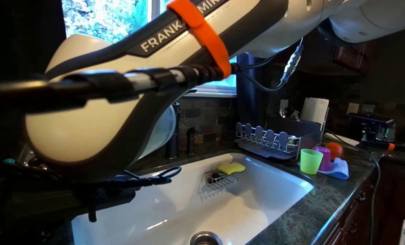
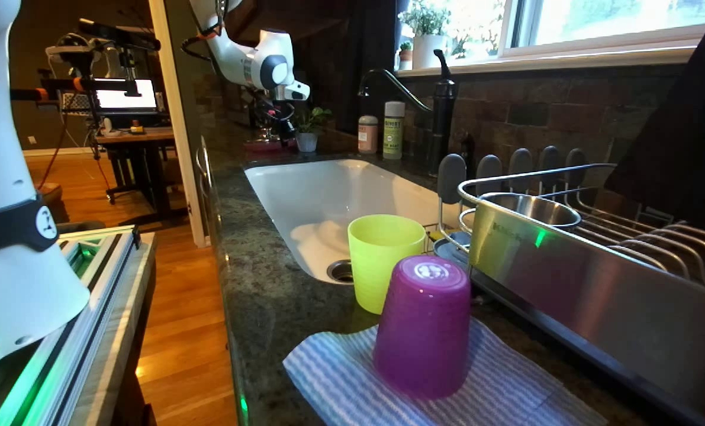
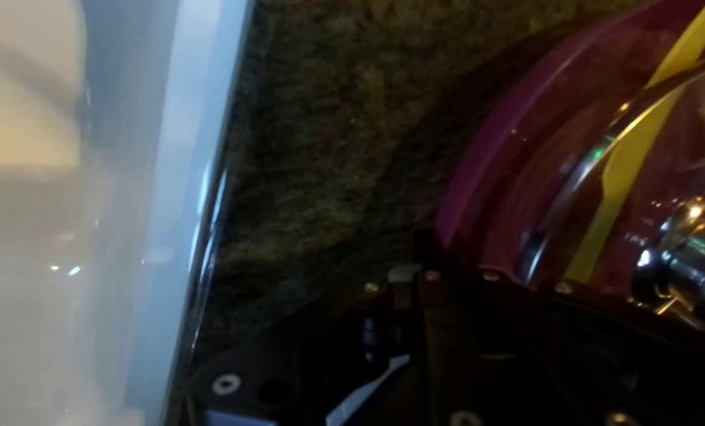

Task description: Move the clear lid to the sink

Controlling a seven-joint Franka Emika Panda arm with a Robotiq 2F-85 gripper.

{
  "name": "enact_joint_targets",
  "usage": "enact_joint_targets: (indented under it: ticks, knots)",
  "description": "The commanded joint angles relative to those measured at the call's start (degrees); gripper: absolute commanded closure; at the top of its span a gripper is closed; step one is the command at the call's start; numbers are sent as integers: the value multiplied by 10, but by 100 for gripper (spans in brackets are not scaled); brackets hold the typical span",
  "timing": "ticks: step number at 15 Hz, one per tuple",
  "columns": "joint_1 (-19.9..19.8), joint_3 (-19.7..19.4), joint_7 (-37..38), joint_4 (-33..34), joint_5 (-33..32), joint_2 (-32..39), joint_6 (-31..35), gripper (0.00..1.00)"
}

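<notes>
Slanting down from the upper right in an exterior view, the arm crosses toward the left, an orange band round it, and bends at a big rounded joint. In an exterior view its wrist sits past the far end of the sink, aimed down beside a potted plant. In the wrist view the gripper rises dark from the bottom edge, looking clenched, its two sides meeting at the tips; I cannot tell whether they touch the purple dish next to them. Inside that dish's rim lies the clear lid, domed, with a metal knob, outside the sink and to the right of the tips. Beneath it shows a yellow utensil, and a strip of dark counter separates dish from sink.
</notes>
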Motion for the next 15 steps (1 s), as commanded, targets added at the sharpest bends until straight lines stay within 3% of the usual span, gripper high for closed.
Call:
enact_joint_targets:
  ticks: [1,5,15]
  knots:
    - [-22,32,-35,-28,30,-12,33,99]
    - [-21,35,-46,-39,21,-22,-20,99]
    - [-17,-8,10,-175,6,-111,-58,99]
